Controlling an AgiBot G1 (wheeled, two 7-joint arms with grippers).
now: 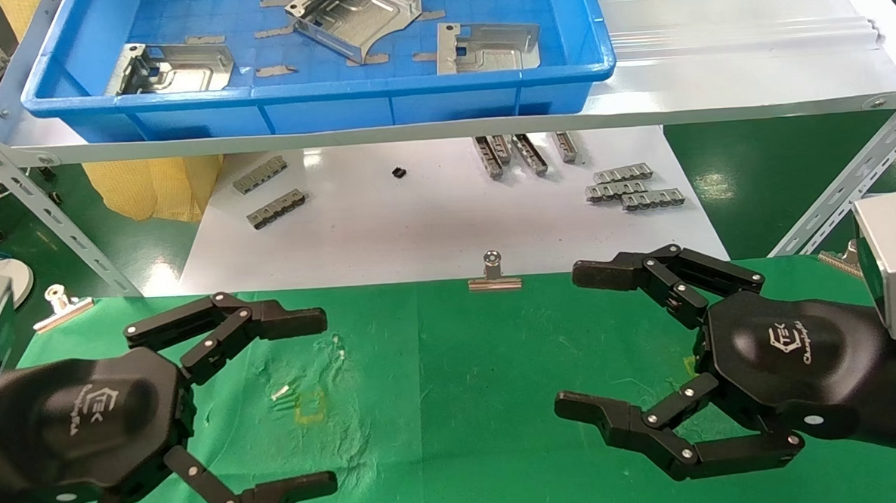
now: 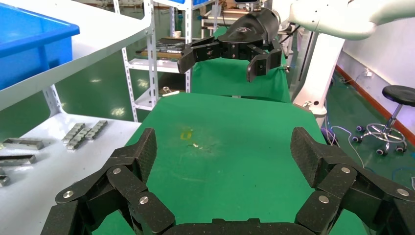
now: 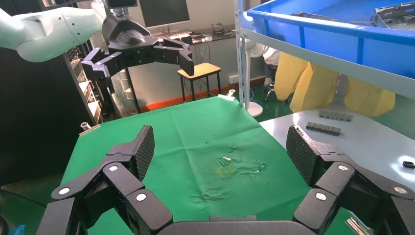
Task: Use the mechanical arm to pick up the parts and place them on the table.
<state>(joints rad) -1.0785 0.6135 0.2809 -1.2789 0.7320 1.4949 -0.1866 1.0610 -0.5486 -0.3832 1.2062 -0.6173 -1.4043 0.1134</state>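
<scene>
"TEK" logo on right claw (image 1: 584,344)

The green-cloth worktop (image 1: 500,400) bears a yellow square mark (image 1: 310,407) and binder clips (image 1: 494,274) on its edge. Beyond it, a white board (image 1: 416,222) carries grey toothed strips (image 1: 634,186).

Three parts (image 1: 354,17) lie in the tray (image 1: 320,91) on the shelf (image 1: 713,81), behind the table (image 1: 454,402).

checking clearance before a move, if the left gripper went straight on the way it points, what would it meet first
Likely the right gripper: the left gripper, open, points across the green table at it, and nothing stands between them. Depth is hard to judge.
</scene>
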